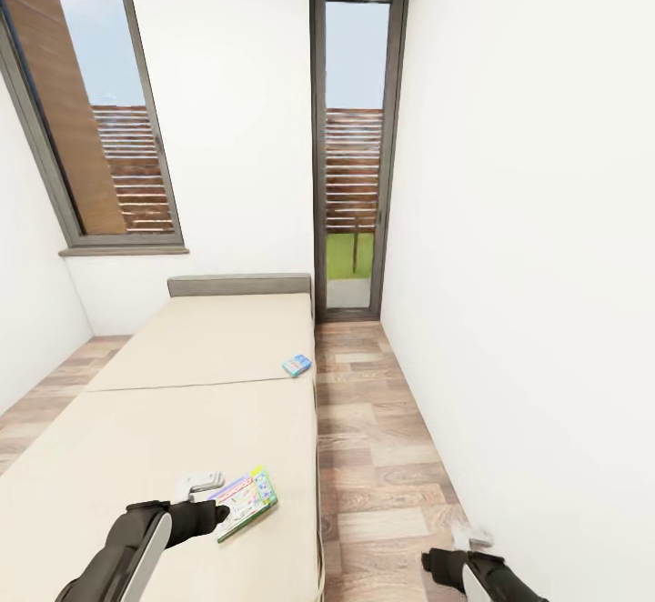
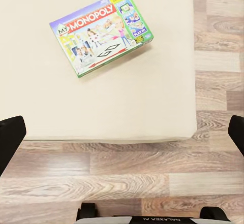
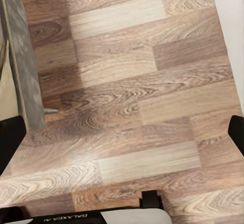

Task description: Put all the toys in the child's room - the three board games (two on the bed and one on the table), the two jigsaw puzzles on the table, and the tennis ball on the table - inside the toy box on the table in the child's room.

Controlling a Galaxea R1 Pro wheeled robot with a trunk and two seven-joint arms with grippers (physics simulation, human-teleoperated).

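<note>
The Monopoly board game (image 2: 101, 31) lies flat near the bed (image 1: 136, 420) edge, below the wide-open, empty left gripper (image 1: 202, 486); it looks light, stiff and slick, best pinched across a short overhanging edge.

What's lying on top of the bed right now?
Two board games lie on the bed: the Monopoly box near its right edge, by the left claw, and a small blue box farther along that edge. The arm hides a patch of mattress beside the Monopoly box.
</note>
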